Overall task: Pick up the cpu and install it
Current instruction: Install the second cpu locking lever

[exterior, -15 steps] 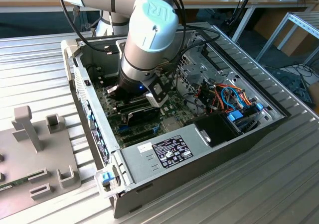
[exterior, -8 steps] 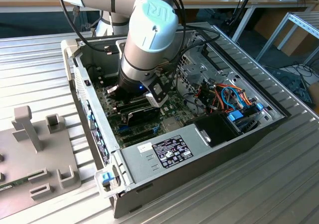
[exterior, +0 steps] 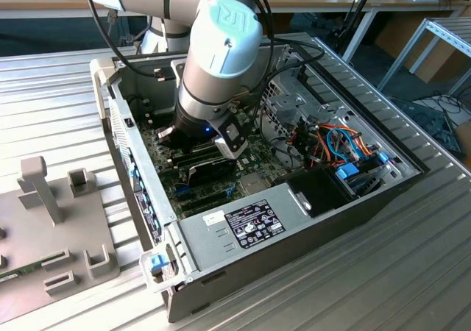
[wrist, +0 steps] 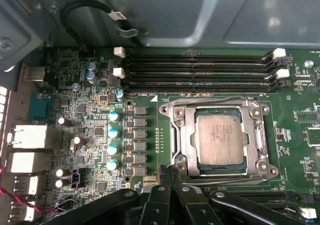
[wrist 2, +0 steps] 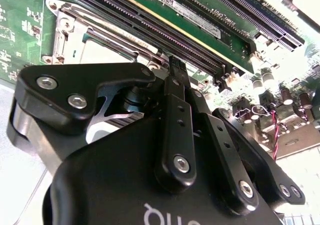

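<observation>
Item: open computer case (exterior: 316,221) lying on a ribbed metal surface (exterior: 412,272), centre of the exterior view, with the robot arm (exterior: 221,44) reaching down into it.

Cpu (wrist: 220,139): silver-grey square, lying flat inside the metal socket frame (wrist: 176,135) on the green motherboard (wrist: 90,115), right of centre in the first wrist view. Nothing touches it.

Gripper (wrist: 172,171): black, at the lower middle of the first wrist view, just beside the socket frame's near edge and apart from the cpu. Its fingers (wrist 2: 176,85) are pressed together with no gap, holding nothing; the second wrist view shows them meeting at the tip.

Memory slots (wrist: 200,72): long black rows beyond the socket, upper centre of the first wrist view.

Grey fixture plate (exterior: 51,228): lower left of the exterior view.
</observation>
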`<state>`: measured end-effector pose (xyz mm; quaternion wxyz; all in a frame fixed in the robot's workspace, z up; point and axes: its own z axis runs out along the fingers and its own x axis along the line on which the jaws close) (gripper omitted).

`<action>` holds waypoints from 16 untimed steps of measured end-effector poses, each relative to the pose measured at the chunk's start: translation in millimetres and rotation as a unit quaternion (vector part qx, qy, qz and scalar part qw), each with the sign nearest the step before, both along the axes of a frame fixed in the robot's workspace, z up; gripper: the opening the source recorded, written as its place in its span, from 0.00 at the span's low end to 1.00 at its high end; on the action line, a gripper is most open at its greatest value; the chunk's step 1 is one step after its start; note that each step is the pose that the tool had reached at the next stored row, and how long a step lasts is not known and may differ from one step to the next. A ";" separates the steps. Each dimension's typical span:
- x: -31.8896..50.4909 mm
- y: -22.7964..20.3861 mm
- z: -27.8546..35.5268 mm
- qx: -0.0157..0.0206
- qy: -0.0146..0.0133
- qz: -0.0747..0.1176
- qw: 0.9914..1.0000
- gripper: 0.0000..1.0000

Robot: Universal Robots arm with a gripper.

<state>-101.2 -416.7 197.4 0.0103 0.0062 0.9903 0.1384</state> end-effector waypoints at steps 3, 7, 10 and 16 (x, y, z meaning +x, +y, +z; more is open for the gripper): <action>0.0 0.0 -0.1 0.000 0.000 0.000 1.000 0.11; 0.1 0.1 -0.2 0.000 0.000 0.000 1.000 0.11; 0.0 0.1 -0.1 0.000 0.000 0.000 1.000 0.11; 0.0 0.1 2.0 -0.010 0.000 0.000 1.000 0.11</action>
